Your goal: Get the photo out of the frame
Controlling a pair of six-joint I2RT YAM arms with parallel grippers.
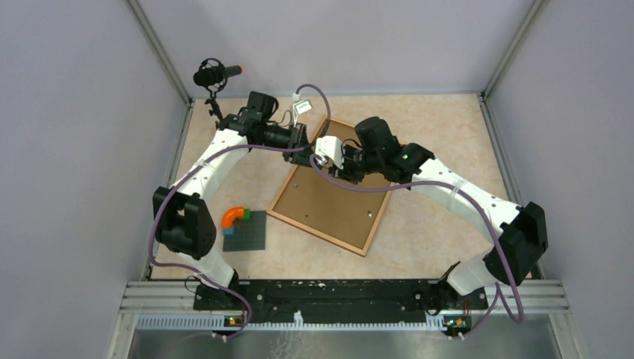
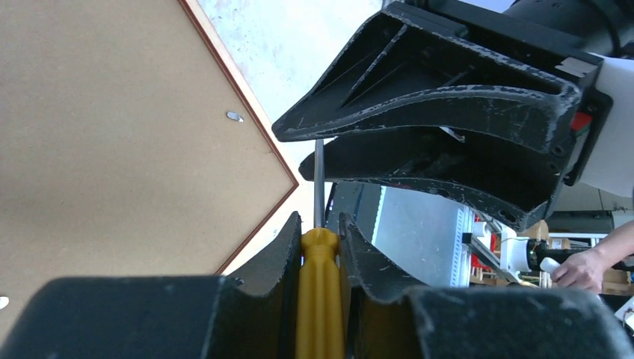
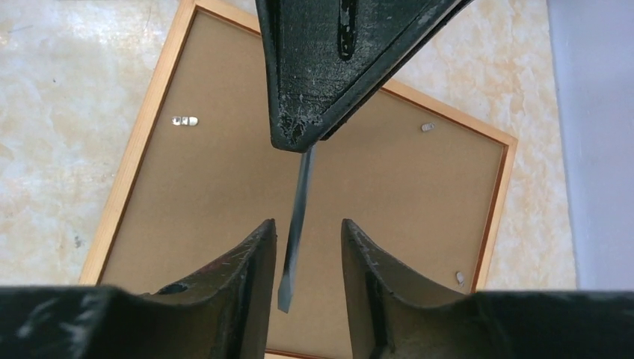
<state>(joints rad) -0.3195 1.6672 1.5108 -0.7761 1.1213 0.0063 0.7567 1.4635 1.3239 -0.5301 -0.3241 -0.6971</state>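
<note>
The frame (image 1: 329,202) lies face down on the table, its brown fibreboard back up, with small clips (image 3: 184,120) along the edges. The photo is hidden under the back. My left gripper (image 1: 303,142) is shut on a screwdriver's yellow handle (image 2: 320,299) above the frame's far corner. The metal shaft (image 3: 295,224) points at my right gripper (image 1: 323,153). In the right wrist view the right gripper (image 3: 306,228) is open and the flat blade tip hangs between its fingers without touching them. The frame back also shows in the left wrist view (image 2: 112,134).
A small grey studded baseplate (image 1: 247,230) with an orange curved brick (image 1: 233,215) lies left of the frame. A black microphone (image 1: 217,73) stands at the back left corner. Grey walls close in three sides of the table.
</note>
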